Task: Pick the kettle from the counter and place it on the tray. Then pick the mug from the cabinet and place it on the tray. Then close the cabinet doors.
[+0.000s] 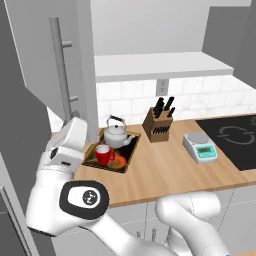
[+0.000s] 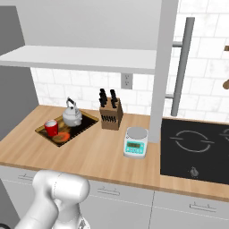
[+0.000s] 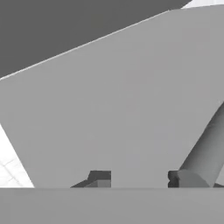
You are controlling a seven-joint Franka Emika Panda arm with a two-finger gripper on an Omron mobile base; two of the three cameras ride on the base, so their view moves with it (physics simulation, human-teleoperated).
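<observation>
Kettle [image 1: 117, 134] sits on the tray [image 1: 91, 158] at the tray's back end, spout toward the knife block [image 1: 158, 125]; red mug [image 1: 104, 154] stands on the tray's front half, just beside the kettle. Tray lies near the left end of the worktop [image 1: 165, 170], w/ its long side slanted to the front edge. Knife block is at the back edge by the tiled wall [image 2: 143, 94], under a wall outlet [image 2: 127, 81]. Small kitchen scale [image 2: 135, 142] stands mid-worktop, next to the black hob [image 2: 197, 152] at the right end. Cabinet [image 2: 85, 59] above has a white shelf base; both cabinet doors stand open, left door [image 1: 47, 75] w/ its long bar handle [image 1: 61, 70] close to the arm's hand. Gripper [image 3: 138, 177] is up against that door panel, fingertips apart, nothing between them, the bar just beside one tip. Grey drawer fronts [image 2: 179, 205] run below the worktop.
</observation>
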